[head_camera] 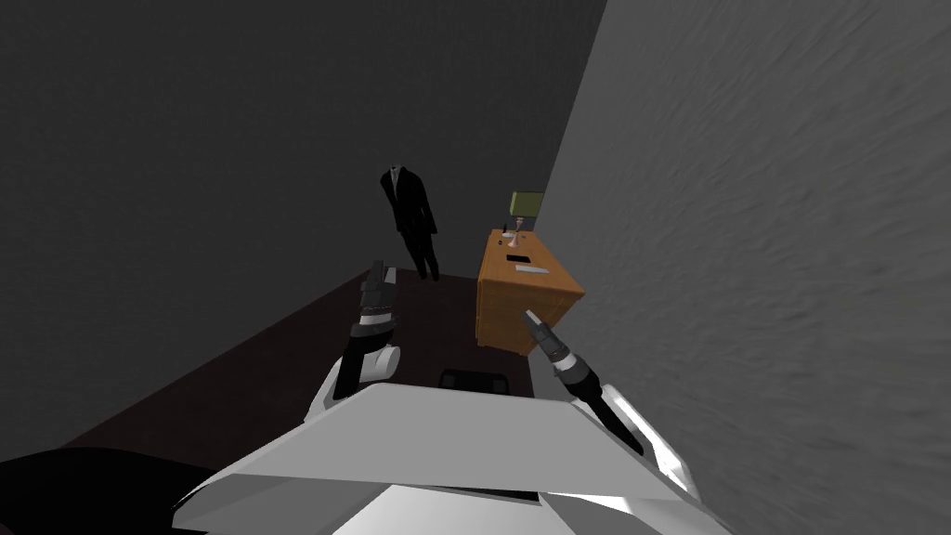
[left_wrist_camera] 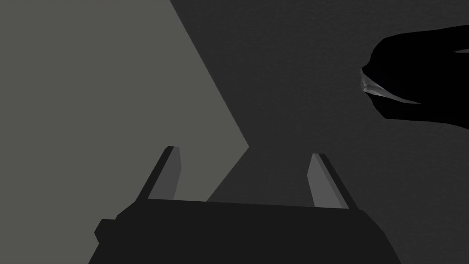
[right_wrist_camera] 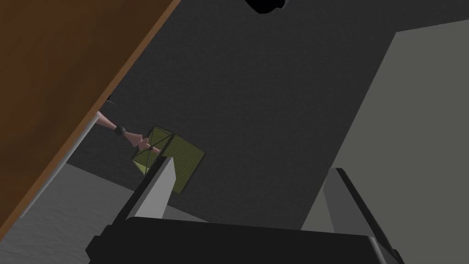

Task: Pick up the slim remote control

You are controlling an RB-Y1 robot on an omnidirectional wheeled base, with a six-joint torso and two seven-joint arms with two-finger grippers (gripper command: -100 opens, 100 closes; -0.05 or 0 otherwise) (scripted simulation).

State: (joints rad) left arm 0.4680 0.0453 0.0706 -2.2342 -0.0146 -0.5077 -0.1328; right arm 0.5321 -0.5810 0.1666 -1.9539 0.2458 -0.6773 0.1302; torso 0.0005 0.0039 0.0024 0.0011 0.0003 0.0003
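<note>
1. The left jaws stand apart, empty, and the table [head_camera: 501, 297] lies well to their right.
2. The slim remote control [head_camera: 532, 269] lies flat on the table top, ahead of the right jaws.
3. The right jaws stand apart, just beside the table's near corner, with the lamp [right_wrist_camera: 183, 158] beyond them.

A wooden cabinet [head_camera: 509, 311] is seen standing against the right-hand wall. On its top, a slim grey remote [head_camera: 532, 269] is laid toward the near end, a small dark object [head_camera: 516, 256] just behind it, and a green-shaded lamp [head_camera: 525, 206] is set at the back.
</note>
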